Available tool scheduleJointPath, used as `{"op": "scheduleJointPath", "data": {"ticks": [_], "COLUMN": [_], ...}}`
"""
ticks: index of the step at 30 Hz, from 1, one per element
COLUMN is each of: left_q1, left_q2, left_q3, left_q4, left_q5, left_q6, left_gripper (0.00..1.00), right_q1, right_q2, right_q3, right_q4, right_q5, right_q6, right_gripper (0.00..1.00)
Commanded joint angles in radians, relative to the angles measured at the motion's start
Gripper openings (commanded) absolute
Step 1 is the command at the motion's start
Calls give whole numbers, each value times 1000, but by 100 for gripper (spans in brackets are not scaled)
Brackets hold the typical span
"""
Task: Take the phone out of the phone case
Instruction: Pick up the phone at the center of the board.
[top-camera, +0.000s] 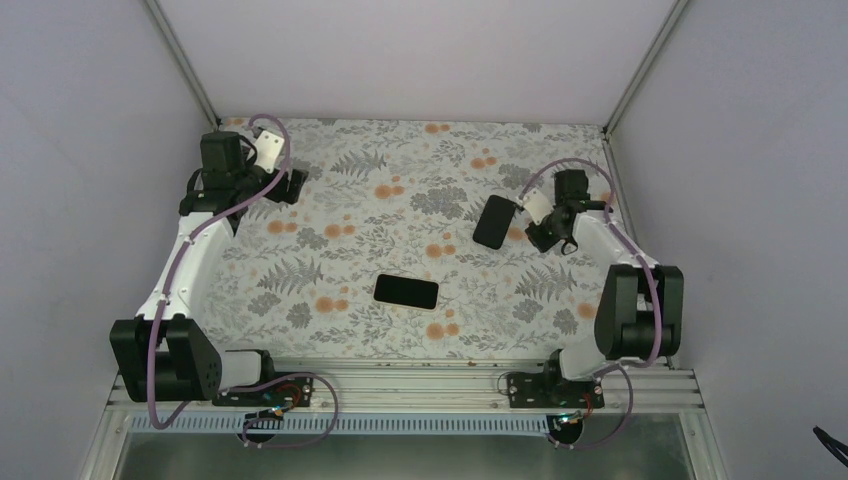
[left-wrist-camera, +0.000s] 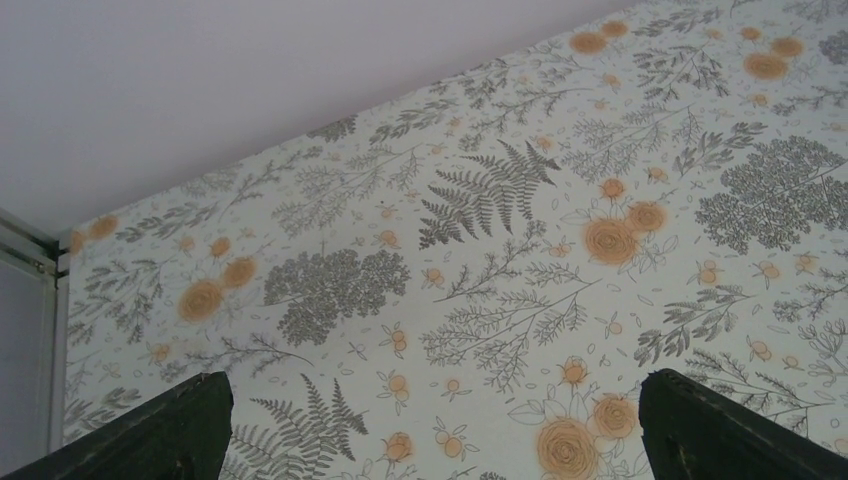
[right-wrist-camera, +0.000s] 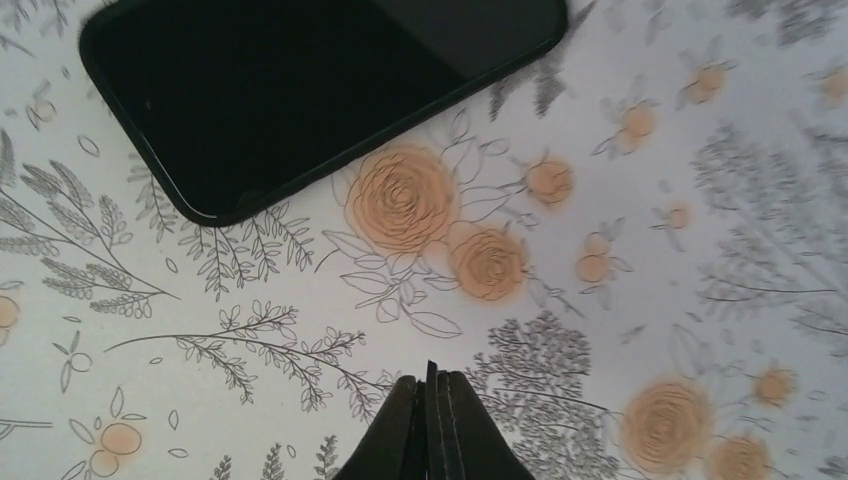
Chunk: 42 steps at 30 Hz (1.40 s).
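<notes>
At the far right of the table, my right claw (right-wrist-camera: 432, 425) has its fingers pressed together with nothing between them. It hangs just above the flowered cloth, and its tips point toward a black slab lying just beyond them, close but not touching.

I take that slab for a phone (right-wrist-camera: 300, 90). It is glossy black, with what looks like a raised lip round the edge. From the wrist view alone I cannot rule out a case around it. In the top view it lies tilted beside the claw (top-camera: 492, 222).

Well apart from it, near the middle of the table (top-camera: 350, 230), lies a second dark slab with a thin pale edge. I read it as another phone (top-camera: 406, 292), flat and screen up, with neither arm near it.

My left claw (left-wrist-camera: 432, 390) is off at the far left. Its fingers are spread wide, with only cloth showing between them.

If I have the two slabs named rightly, both are phones and the job is not yet done. Both slabs rest free on the table and neither claw is gripping anything. What seems next is to open my right claw and grip the slab beside it.
</notes>
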Motion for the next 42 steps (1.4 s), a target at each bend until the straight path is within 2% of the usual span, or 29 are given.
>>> {"op": "scheduleJointPath", "data": {"ticks": [1, 7, 17, 26, 30, 32, 33, 34, 35, 36, 37, 39, 42], "left_q1": [9, 9, 9, 10, 10, 9, 12, 12, 13, 13, 13, 13, 13], "left_q2": [8, -6, -15, -20, -21, -16, -14, -15, -17, -23, -30, -38, -21], "left_q3": [10, -9, -19, -39, -46, -49, -48, -49, -53, -61, -67, -76, -58], "left_q4": [-20, -26, -24, 5, 23, 21, 15, 7, -1, -7, -12, -9, -11], "left_q5": [30, 42, 52, 4, -18, -23, -20, -11, 6, 27, 51, 89, 95], "left_q6": [16, 29, 30, 23, 22, 29, 35, 41, 49, 60, 67, 73, 69], "left_gripper": [100, 100, 100, 100, 100, 100, 100, 100, 100, 100, 100, 100, 100], "right_q1": [15, 67, 259, 361, 379, 376, 371, 361, 347, 332, 312, 269, 221], "right_q2": [87, 255, 363, 556, 672, 702, 705, 696, 675, 647, 612, 549, 510], "right_q3": [5, 35, 82, 372, 567, 678, 727, 769, 796, 799, 789, 752, 697], "right_q4": [-15, -61, -53, 28, -3, -93, -175, -243, -312, -356, -366, -308, -210], "right_q5": [42, 9, -38, -14, -40, -126, -200, -287, -367, -428, -456, -451, -339], "right_q6": [-37, -34, -6, 43, 71, 57, 31, -2, -42, -76, -89, -76, -71], "right_gripper": [3, 4, 4, 4, 4, 5, 11, 24, 45, 92, 99, 100, 100]}}
